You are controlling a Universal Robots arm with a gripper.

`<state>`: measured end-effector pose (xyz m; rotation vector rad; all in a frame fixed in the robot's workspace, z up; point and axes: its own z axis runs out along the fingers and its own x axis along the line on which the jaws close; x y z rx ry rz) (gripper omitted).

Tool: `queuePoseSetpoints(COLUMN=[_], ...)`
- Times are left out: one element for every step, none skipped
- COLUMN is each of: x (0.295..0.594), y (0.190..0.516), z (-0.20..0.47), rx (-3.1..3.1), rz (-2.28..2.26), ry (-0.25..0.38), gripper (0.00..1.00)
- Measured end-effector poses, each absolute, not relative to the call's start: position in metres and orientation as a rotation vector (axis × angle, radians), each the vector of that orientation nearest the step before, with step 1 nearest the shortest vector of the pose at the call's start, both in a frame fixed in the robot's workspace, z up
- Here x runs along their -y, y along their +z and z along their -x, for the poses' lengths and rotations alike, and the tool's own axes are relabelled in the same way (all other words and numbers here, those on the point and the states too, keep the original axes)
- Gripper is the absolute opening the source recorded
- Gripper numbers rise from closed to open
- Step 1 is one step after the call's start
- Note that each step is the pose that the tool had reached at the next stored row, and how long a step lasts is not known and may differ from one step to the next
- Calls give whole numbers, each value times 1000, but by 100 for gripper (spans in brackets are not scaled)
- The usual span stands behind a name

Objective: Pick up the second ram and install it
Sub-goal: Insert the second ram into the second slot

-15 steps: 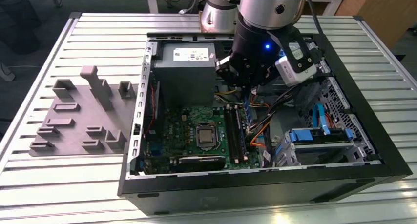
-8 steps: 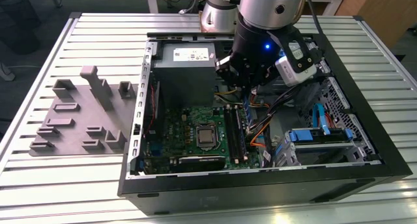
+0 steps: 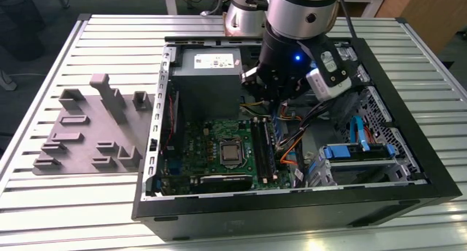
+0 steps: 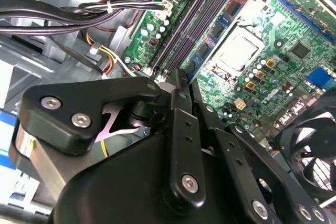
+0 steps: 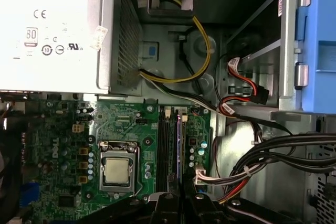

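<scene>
My gripper [image 3: 274,104] hangs inside the open computer case, over the green board [image 3: 219,136]. Its jaws are shut on the middle of the second ram [image 5: 179,150], a thin dark stick held on edge. In the second wrist view the ram [image 4: 210,40] runs away from the gripper [image 4: 176,77] with its chip face showing. It lies parallel to the long black sockets [image 5: 167,150] and directly over the one farthest from the processor. Whether it sits in that socket or just above it, I cannot tell. The gripper [image 5: 182,200] hides the stick's middle.
A grey fixture [image 3: 87,130] with upright blocks lies on the slatted table at the exterior view's left. The power supply [image 3: 208,76] stands behind the board. Cable bundles [image 5: 273,156] and a blue drive cage [image 3: 357,152] crowd the side away from the processor [image 5: 116,170]. A fan [image 4: 315,161] sits nearby.
</scene>
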<state>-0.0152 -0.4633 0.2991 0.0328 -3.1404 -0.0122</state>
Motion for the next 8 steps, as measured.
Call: queuePoseSetpoints(x=[463, 463, 464, 464, 464, 464, 464, 464], y=[297, 296, 294, 293, 292, 291, 290, 289], z=[15, 15, 16, 17, 18, 19, 20, 21], rx=[3140, 3140, 3140, 3140, 3141, 3141, 3141, 3141], rz=[-33, -33, -31, -28, -23, -17, -11, -6], ry=[-12, -12, -12, -12, -12, -12, -12, -12], gripper=[14, 14, 14, 14, 14, 14, 14, 14])
